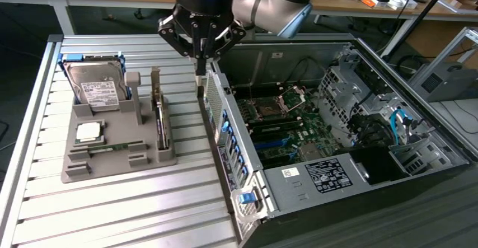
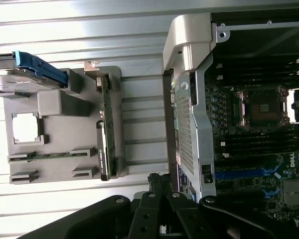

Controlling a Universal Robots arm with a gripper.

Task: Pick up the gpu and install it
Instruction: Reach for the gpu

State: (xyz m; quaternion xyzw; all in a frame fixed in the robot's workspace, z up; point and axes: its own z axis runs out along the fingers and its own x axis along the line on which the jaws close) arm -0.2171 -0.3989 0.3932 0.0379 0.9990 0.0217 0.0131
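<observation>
Bright overhead light; glare washes table [image 2: 89,30]; case [image 1: 258,63] interior shadowed.

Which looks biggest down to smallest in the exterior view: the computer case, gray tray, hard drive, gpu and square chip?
1. computer case
2. gray tray
3. hard drive and gpu, unranked: similar length, but the gpu stands on edge and looks like a thin strip
4. square chip

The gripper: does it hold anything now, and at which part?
Nothing is held. The gripper is shut, empty; the gpu stands on edge in the gray holder.
</observation>
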